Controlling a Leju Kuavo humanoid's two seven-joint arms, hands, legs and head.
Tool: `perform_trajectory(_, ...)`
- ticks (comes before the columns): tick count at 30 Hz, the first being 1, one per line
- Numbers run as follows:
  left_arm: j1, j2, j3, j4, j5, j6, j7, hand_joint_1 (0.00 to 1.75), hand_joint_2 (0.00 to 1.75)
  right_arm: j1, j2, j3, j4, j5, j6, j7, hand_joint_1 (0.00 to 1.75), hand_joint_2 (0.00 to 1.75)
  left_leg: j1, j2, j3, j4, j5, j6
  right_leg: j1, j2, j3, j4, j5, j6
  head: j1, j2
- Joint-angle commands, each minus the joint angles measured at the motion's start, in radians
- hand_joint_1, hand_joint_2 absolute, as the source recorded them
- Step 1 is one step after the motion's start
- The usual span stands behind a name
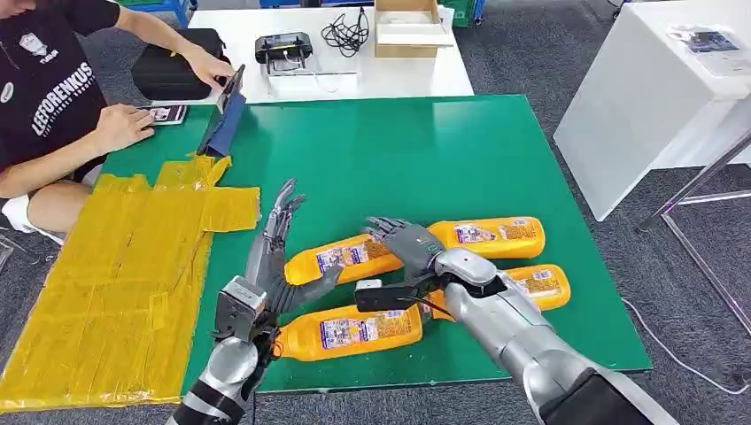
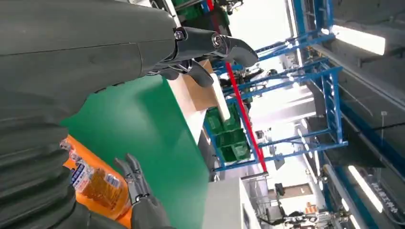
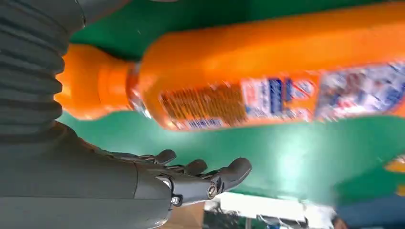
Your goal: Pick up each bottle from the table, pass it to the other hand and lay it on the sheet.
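Right hand [image 1: 409, 241] with fingers [image 3: 229, 172] apart and holding nothing, palm hanging above the orange bottle [image 1: 341, 258] that lies second from the far end of the group; in the right wrist view the bottle's body passes just beside the fingertips, not yet between them and the thumb. Left hand [image 1: 276, 232] also spread and holding nothing, fingers [image 1: 283, 208] pointing up, standing just beside the cap end of the same bottle. Risk, as a judgement: closing off-centre on a round, smooth body, so a roll toward the neighbouring bottle [image 1: 347, 332] nearer the robot, or a slip at the later handover. Two more bottles [image 1: 496, 234] [image 1: 542, 285] close by, so possible knocking. Yellow sheet [image 1: 115, 292] on the left of the green bench [image 1: 425, 150], well apart.
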Motion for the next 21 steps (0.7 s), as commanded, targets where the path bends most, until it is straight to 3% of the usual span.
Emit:
perform_trajectory(1,-0.043,0.033,-0.027,0.082,0.008,0.002,0.0,0.0,1.75,-0.057,0.011,0.045,0.15,0.044,-0.031,0.042,0.0,1.75,0.0,-0.002,0.001,-0.001,0.0,0.0,-0.001,0.001,0.001,0.0,0.0,-0.001,0.0,0.0)
perform_trajectory(6,-0.055,0.03,-0.034,0.099,0.009,-0.005,-0.013,0.0,1.75,-0.056,-0.002,0.072,0.201,0.123,-0.103,0.077,0.0,1.75,0.0,-0.006,0.005,-0.001,-0.001,0.0,-0.001,0.0,0.005,-0.001,-0.002,-0.001,0.0,0.0)
perform_trajectory(21,-0.071,0.021,-0.054,0.129,0.019,-0.024,-0.027,0.0,1.75,-0.056,0.007,0.177,0.228,0.294,-0.118,0.133,0.0,1.75,0.0,-0.005,0.005,-0.001,-0.001,0.0,-0.001,0.001,0.005,-0.001,-0.001,-0.001,0.0,0.0)
